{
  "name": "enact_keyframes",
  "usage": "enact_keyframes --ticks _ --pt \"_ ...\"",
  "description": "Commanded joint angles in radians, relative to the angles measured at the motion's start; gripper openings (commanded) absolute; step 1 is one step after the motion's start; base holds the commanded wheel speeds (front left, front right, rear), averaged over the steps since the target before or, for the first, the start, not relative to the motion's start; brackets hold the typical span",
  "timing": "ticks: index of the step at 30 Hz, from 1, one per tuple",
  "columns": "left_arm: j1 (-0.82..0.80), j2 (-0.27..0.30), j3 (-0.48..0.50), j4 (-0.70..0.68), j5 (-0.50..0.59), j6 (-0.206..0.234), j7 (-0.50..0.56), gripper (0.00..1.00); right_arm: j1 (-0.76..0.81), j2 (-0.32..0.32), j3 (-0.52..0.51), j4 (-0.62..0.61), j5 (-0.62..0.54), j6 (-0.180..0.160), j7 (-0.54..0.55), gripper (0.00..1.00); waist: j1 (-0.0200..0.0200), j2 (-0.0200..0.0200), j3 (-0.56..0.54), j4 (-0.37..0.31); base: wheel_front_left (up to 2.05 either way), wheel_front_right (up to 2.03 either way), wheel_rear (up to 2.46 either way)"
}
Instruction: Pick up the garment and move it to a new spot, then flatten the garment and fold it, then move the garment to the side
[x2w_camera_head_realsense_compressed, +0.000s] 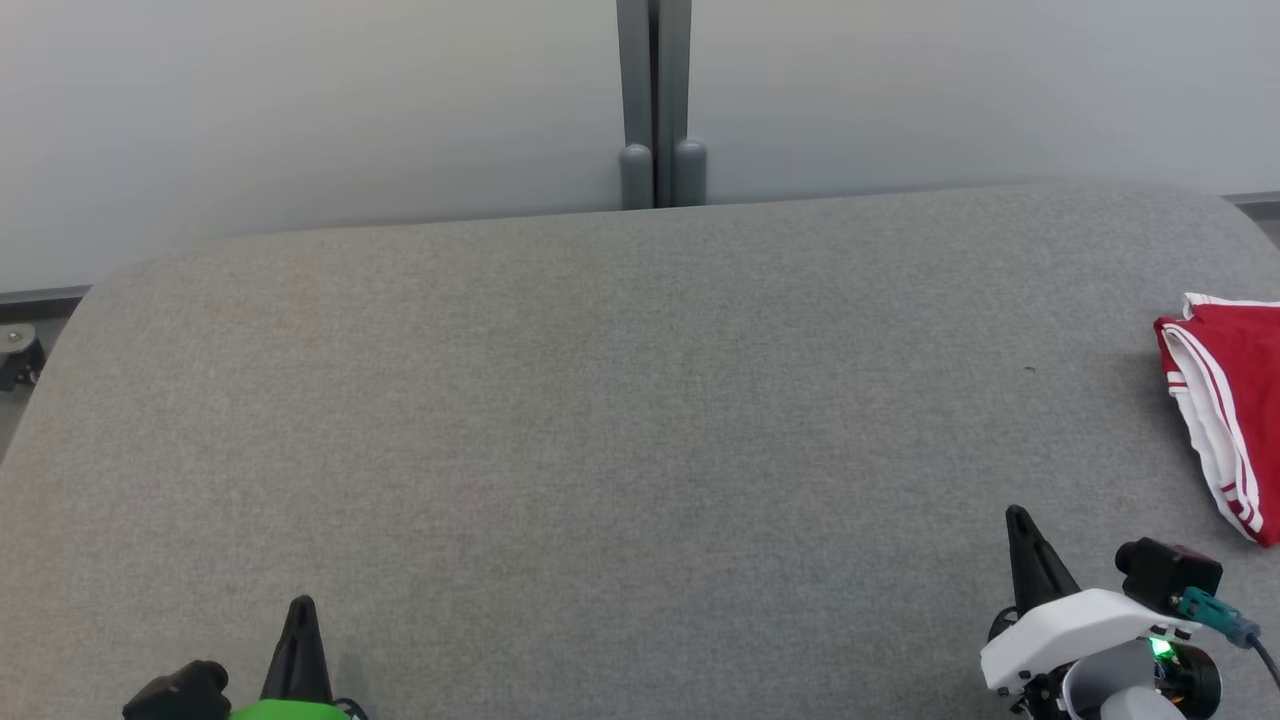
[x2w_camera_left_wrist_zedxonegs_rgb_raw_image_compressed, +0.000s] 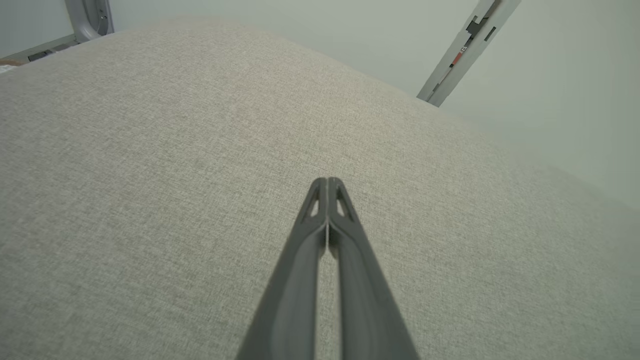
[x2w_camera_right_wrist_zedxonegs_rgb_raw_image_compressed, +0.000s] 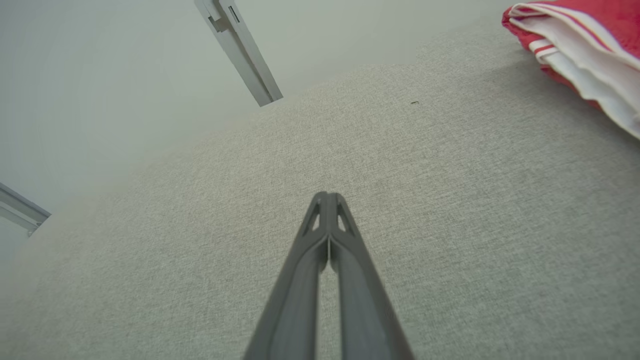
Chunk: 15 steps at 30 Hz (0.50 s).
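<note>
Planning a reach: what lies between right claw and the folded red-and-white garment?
Bare grey fabric surface separates right claw from red garment, per head view.

A wide bench (x2w_camera_head_realsense_compressed: 560, 420) covered in grey woven fabric spans the head view, its far corners rounded. Behind it stand pale, plain wall panels (x2w_camera_head_realsense_compressed: 300, 110), joined in the middle by a grey upright post (x2w_camera_head_realsense_compressed: 654, 80) that ends in two rounded caps (x2w_camera_head_realsense_compressed: 636, 175) just at the bench's far edge. A tiny dark speck (x2w_camera_head_realsense_compressed: 1030, 370) sits on the fabric toward the right. At far left, below a dark strip (x2w_camera_head_realsense_compressed: 40, 296) along the wall's foot, there is a small dark fitting (x2w_camera_head_realsense_compressed: 18, 355) – too small to identify.
</note>
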<state>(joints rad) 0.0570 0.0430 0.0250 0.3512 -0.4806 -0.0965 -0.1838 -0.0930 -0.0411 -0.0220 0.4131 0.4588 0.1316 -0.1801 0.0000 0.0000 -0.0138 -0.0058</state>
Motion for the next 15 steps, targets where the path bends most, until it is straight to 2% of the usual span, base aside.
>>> enact_keyframes --ticks 1,15 --pt "-0.034 0.004 0.006 -0.022 -0.042 -0.003 0.010 0.00 -0.020 -0.004 -0.006 -0.023 0.044 0.000 0.009 0.00 0.0000 0.0000 0.000 0.000 0.00 0.00 0.00" --pt "-0.061 0.005 0.022 -0.049 -0.258 -0.001 0.066 0.00 -0.022 -0.006 -0.022 -0.053 0.262 0.000 0.065 0.00 0.0000 0.0000 0.002 0.001 0.00 0.00 0.00"
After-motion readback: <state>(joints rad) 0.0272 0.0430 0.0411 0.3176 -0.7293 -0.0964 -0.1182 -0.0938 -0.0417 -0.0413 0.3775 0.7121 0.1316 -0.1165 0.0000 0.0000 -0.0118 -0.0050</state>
